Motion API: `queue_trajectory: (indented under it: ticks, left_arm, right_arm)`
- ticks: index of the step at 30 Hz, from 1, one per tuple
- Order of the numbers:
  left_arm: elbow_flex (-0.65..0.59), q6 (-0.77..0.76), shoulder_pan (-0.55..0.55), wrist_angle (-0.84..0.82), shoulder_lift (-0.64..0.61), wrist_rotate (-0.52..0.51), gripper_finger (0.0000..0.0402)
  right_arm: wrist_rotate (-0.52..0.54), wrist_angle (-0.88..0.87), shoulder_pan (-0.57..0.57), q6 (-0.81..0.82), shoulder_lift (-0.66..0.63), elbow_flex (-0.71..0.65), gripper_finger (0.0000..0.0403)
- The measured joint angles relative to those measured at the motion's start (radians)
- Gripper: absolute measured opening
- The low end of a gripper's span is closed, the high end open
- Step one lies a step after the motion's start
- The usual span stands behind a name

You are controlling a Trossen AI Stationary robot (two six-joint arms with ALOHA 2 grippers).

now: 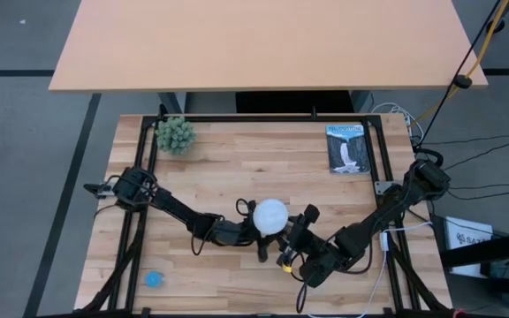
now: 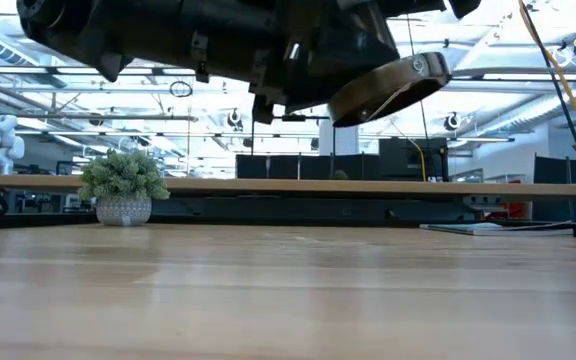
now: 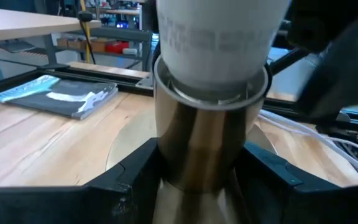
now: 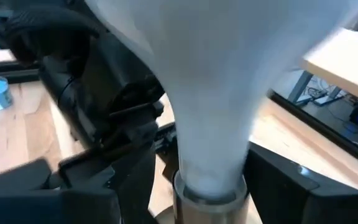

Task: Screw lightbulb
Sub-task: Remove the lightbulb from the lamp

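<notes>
Pinching the socket (image 3: 204, 155), the left tool (image 3: 197, 180) steadied it; right tool (image 4: 210, 186) spread around the lightbulb (image 1: 269, 215) above mid-table, regrip probably next

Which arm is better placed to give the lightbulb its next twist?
Probably the right: its gripper stands beside the lightbulb, fingers open around its neck, while the left gripper clamps the socket.

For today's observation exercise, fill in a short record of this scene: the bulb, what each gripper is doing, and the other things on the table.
lightbulb: white lightbulb mid-table, its base in a brass socket, held off the table
left gripper: left gripper clamped on the socket
right gripper: right gripper with jaws open either side of the bulb's neck
table items: small plant, book, blue tape roll
</notes>
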Motion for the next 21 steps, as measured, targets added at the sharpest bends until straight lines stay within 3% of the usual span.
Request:
queue_trajectory:
  ticks: [7,13,17,21]
  left_arm:
    - [0.015,0.027,-0.012,-0.045,0.000,0.000,0.0190]
    - [0.015,0.097,-0.040,-0.046,0.000,-0.014,0.0190]
    - [0.015,0.111,-0.048,-0.045,0.000,-0.009,0.0190]
    - [0.016,0.110,-0.047,-0.045,0.000,0.059,0.0190]
  right_arm:
    - [0.028,0.006,0.003,0.000,0.000,0.000,0.0203]
    - [0.020,0.011,0.011,-0.009,-0.001,0.000,0.0137]
    - [0.016,0.013,0.026,-0.028,-0.006,0.000,0.0133]
    - [0.002,0.017,0.039,-0.028,-0.010,0.000,0.0133]
